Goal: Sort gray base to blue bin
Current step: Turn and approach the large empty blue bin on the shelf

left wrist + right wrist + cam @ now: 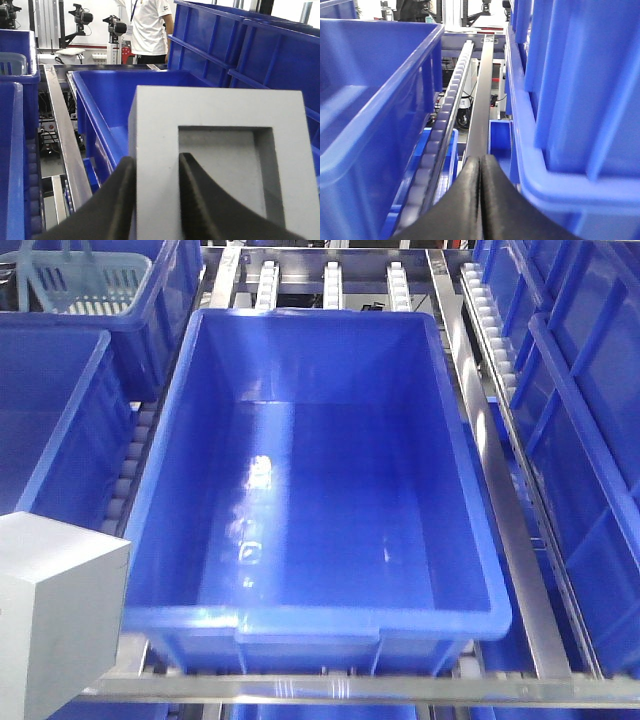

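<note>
My left claw point(155, 162) pinches 1 wall of the gray base point(220, 112) beside the blue bin point(112, 95); I should carry it well over the rim before spreading.

bin point(300, 621) centre, on roller rack point(479, 440) | base point(55, 620) at bin's front-left corner, clamped in left end effector point(156, 159) | basket point(85, 282) in crate point(165, 302) behind-left | crates point(590, 440) right

Light gray base point(55, 610), glossy blue bin point(330, 365)
</note>
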Tool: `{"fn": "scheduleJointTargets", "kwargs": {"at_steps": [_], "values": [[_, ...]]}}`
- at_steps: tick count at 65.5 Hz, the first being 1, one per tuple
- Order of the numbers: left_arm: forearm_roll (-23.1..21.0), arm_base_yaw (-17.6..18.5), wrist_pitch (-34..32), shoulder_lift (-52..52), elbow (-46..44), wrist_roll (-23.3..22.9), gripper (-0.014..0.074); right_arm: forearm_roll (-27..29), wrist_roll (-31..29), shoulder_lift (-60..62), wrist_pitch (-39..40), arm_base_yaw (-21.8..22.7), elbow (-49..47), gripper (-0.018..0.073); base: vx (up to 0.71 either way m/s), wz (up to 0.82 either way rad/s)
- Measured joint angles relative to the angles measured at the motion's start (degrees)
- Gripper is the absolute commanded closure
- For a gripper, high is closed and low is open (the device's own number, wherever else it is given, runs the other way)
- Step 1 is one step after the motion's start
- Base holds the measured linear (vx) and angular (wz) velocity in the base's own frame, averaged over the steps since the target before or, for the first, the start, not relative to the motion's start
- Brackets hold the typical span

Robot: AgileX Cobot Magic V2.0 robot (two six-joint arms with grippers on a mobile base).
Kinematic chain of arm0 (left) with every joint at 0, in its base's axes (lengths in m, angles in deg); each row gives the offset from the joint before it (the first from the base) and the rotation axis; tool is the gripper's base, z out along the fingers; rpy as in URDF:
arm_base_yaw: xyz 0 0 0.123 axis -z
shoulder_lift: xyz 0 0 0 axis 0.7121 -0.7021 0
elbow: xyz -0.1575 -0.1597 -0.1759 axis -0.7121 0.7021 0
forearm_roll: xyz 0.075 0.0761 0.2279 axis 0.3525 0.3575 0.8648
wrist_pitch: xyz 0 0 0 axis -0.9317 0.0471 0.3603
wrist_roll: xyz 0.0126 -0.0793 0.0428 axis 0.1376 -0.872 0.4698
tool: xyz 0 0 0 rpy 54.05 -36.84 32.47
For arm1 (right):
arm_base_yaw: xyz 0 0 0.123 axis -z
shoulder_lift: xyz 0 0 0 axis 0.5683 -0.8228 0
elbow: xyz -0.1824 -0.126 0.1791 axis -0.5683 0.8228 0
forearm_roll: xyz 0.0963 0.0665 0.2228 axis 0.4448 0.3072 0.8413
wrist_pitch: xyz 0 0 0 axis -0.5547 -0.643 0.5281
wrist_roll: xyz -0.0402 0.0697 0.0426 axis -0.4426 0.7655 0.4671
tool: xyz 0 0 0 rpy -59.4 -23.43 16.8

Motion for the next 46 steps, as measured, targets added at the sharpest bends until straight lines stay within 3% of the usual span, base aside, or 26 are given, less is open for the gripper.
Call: {"fn": "scheduleJointTargets", "kwargs": {"at_steps": [46], "values": [[0.0, 0.0, 0.0, 0.0, 0.0, 0.0, 0.0601, 0.0, 0.0, 0.0, 0.0, 0.0, 0.0, 0.0568, 0.12, -0.03]]}}
